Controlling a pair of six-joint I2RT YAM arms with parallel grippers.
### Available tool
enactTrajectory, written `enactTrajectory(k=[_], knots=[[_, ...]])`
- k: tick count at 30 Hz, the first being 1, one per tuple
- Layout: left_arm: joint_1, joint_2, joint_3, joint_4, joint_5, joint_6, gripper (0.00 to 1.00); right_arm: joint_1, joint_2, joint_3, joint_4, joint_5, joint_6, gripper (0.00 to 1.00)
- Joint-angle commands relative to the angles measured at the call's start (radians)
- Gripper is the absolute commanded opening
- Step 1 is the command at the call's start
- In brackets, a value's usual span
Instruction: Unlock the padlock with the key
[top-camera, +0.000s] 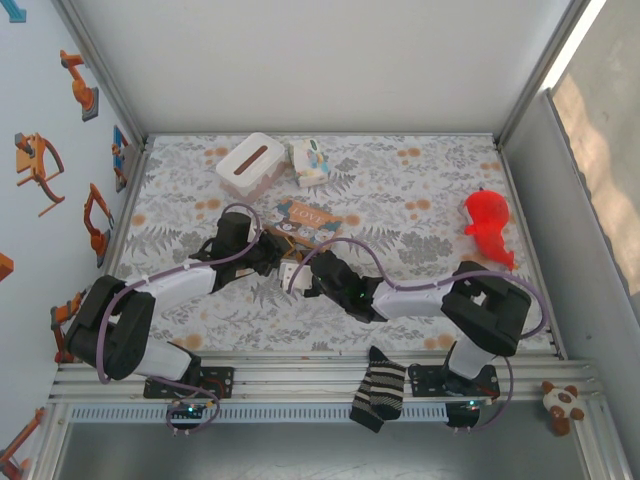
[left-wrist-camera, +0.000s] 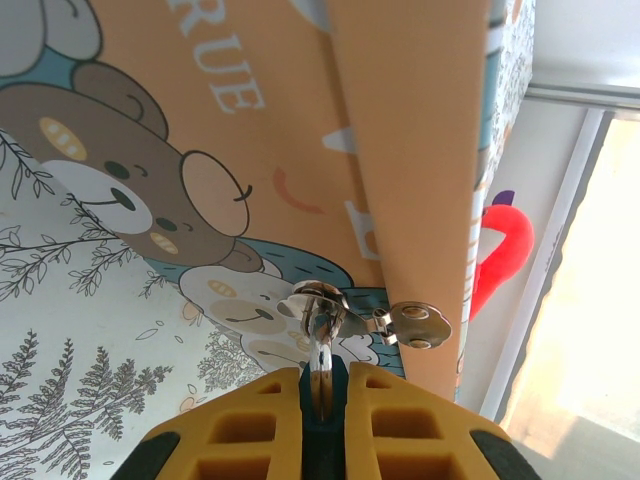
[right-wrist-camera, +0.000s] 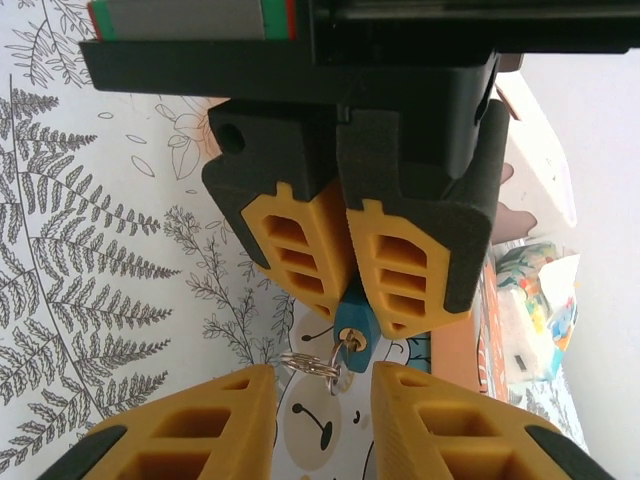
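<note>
The padlock (right-wrist-camera: 352, 322) is a small teal block whose silver shackle (left-wrist-camera: 320, 335) hooks through the metal hasp (left-wrist-camera: 415, 325) of the brown cartoon-printed box (top-camera: 305, 215). My left gripper (left-wrist-camera: 323, 385) is shut on the padlock body (left-wrist-camera: 322, 430). From the right wrist view, the left gripper (right-wrist-camera: 350, 300) hangs above with the padlock's keyhole facing the camera. The key (right-wrist-camera: 349, 346) sits in the keyhole, and a key ring (right-wrist-camera: 310, 365) hangs from it. My right gripper (right-wrist-camera: 322, 375) is open, one finger on each side of the key and ring without touching them. Both grippers meet at the box's near edge (top-camera: 290, 265).
A white tissue box (top-camera: 250, 165) and a small colourful plastic packet sit at the back of the fern-patterned table (top-camera: 420, 190). A red plush (top-camera: 487, 225) lies to the right. A striped sock (top-camera: 380, 392) drapes over the front rail, and a small panda toy (top-camera: 562, 405) sits off the table's right corner.
</note>
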Motion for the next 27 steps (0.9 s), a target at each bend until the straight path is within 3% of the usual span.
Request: enactTrajectory(k=[1, 27], knots=[[-0.006, 0.005, 0.026, 0.034, 0.026, -0.009, 0.0, -0.005, 0.017, 0.036, 0.026, 0.023, 0.011, 0.28], [-0.006, 0.023, 0.024, 0.052, 0.035, -0.019, 0.0, -0.007, 0.08, 0.063, 0.065, 0.089, 0.031, 0.16]])
